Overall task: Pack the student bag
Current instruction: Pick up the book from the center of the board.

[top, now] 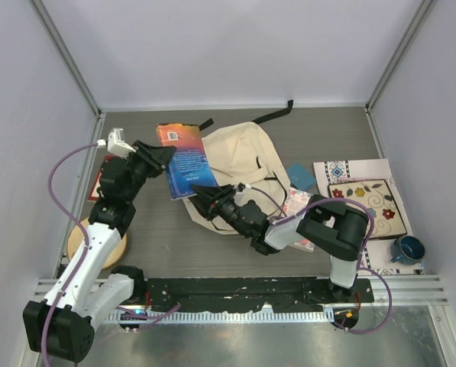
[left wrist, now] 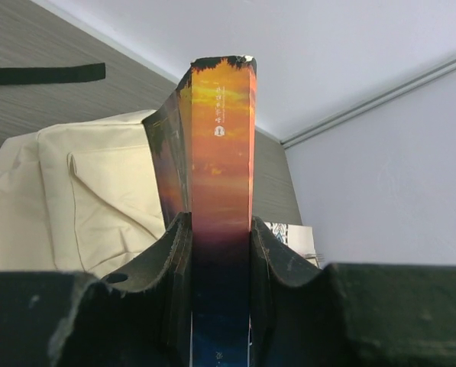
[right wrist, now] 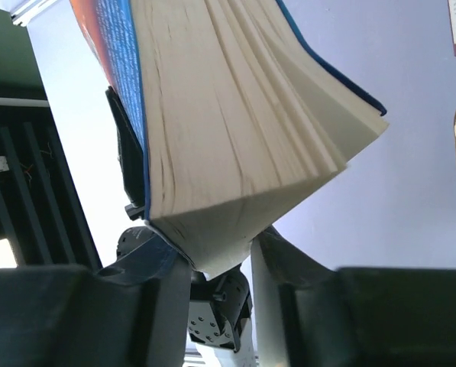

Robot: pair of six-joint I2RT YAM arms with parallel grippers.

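The student bag (top: 247,149) lies flat in the middle of the table, cream with black straps; in the left wrist view the bag (left wrist: 82,191) spreads out behind the book. A thick paperback book (top: 184,157) with an orange and blue cover hangs over the bag's left edge. My left gripper (top: 165,158) is shut on its spine (left wrist: 224,138), one finger on each cover. My right gripper (top: 200,193) reaches in from the right, its jaws closed on the book's lower corner (right wrist: 228,115), the cover against one finger (right wrist: 163,264) and the page block against the other.
A patterned cloth (top: 342,170) with a floral board (top: 367,200) and a blue cup (top: 407,248) lies at the right. A blue square pad (top: 300,177) and a pink booklet (top: 295,202) sit beside the bag. A round wooden disc (top: 98,243) lies at the left.
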